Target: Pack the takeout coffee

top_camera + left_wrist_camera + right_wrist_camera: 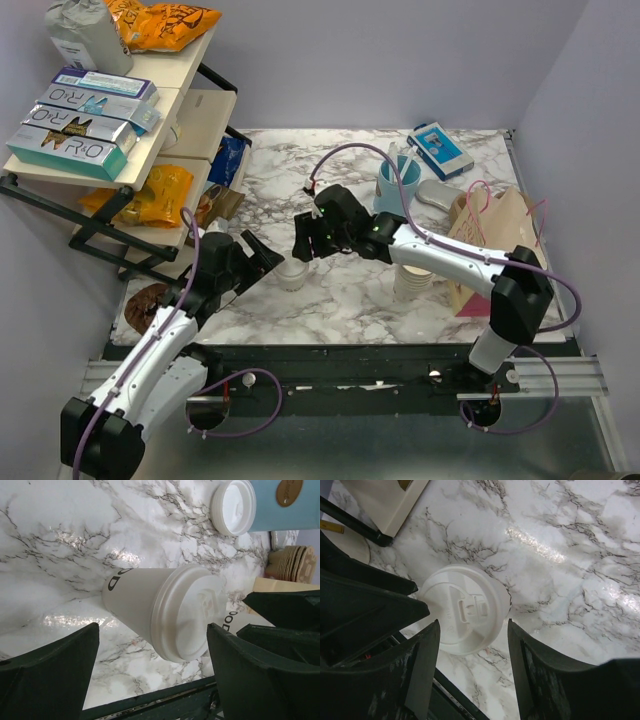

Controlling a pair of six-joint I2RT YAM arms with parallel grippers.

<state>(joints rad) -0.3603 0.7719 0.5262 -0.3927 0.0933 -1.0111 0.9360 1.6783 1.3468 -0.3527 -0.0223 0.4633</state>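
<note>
Here the takeout coffee (165,612) stands upright just beyond the spread fingers of the left gripper (152,630). The right gripper (474,625), fingers likewise apart, hovers just above its lid. Beyond sit a loose lid (233,506) and a light-blue mug (280,505).

Takeout coffee (135,600): matt white paper wall, smooth moulded plastic lid (465,609) with a dull sheen; desk (60,540) glossy marble-patterned, throwing bright glare patches; left fingers (50,675) matt black plastic, faintly grainy; bag (500,225) matt tan paper; orange snack packets (165,22) glossy, crinkled film.
</note>
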